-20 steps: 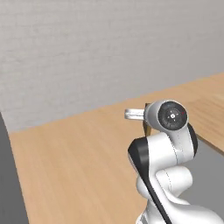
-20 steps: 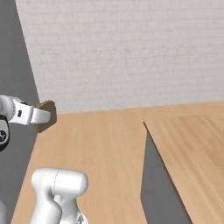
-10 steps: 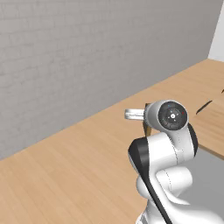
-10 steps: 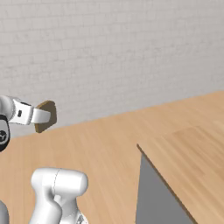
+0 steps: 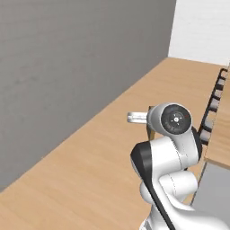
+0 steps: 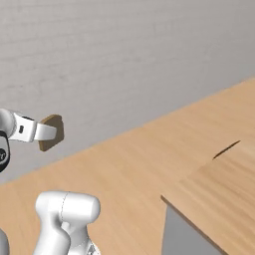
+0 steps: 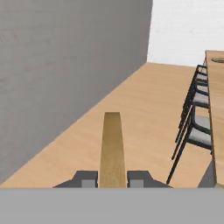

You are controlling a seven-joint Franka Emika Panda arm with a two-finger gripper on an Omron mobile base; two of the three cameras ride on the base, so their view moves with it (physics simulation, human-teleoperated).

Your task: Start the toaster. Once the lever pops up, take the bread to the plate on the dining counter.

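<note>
My gripper [image 7: 112,177] is shut on the bread [image 7: 112,146], a thin tan slice seen edge-on between the two dark fingertips [image 7: 85,178] in the hand view. In the right base view the bread [image 6: 54,127] is held upright in the air at the left, in front of a grey wall, clamped by the gripper [image 6: 49,132]. The dining counter [image 6: 219,182] shows as a light-wood top on a pale grey base at the lower right, and its long edge [image 7: 216,100] runs along the right of the hand view. A small flat shape lies at its far end; I cannot tell whether it is the plate. The toaster is out of view.
A row of dark chairs with grey seats [image 7: 197,118] lines the near side of the dining counter. A long grey wall [image 5: 67,67] runs along the left, and a white wall [image 7: 188,30] closes the far end. A wood floor [image 5: 112,148] stretches between them.
The whole picture has shifted in both base views, so the base has moved and turned. The arm keeps the same pose, the bread still in the gripper.
</note>
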